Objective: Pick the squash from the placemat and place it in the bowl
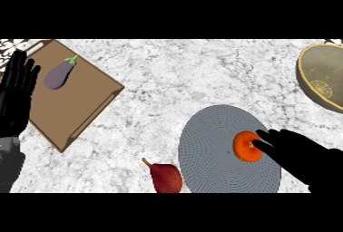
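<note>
The orange squash [247, 146] lies on the round grey placemat [214, 136], right of its middle. The right hand [305, 152] has its fingers spread, and the fingertips touch the squash's right side. The bowl [323, 77] is far up-right of the placemat. A red pear [166, 176] lies just left of the placemat. Farther left is a cutting board [74, 97] with an eggplant [59, 74]. The left hand [17, 95] rests open at its left edge.

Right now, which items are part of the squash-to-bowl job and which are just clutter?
Job:
- orange squash
- grey round placemat under it
- bowl at the right edge
- right hand, fingers at the squash

Lying about:
- eggplant on the cutting board
- red pear beside the placemat
- left hand, resting open at left edge
</note>
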